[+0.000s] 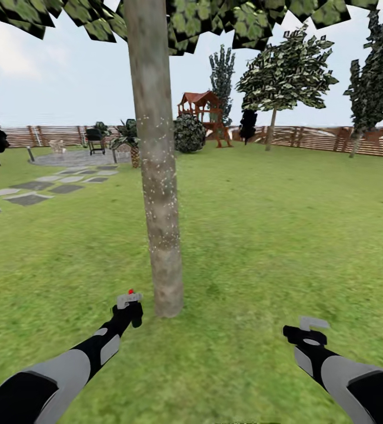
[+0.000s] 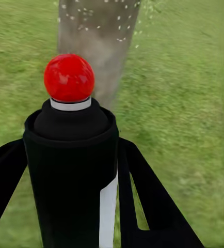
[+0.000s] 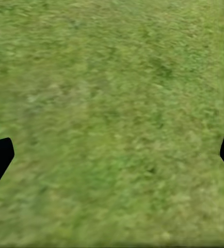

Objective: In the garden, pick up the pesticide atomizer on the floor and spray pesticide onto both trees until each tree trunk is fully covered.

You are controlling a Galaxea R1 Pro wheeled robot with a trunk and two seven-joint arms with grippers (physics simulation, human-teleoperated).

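Atomizer [image 2: 70,155] sat clenched in my left gripper [image 1: 129,306], red cap up, its axis aimed at the speckled tree trunk [image 1: 156,176] just ahead. Right gripper [image 1: 309,330] hung released over lawn [image 3: 112,103].

Head camera looks forward-down at the tree trunk [image 1: 156,176]; left wrist shares it closer; right wrist faces lawn [image 3: 112,103].
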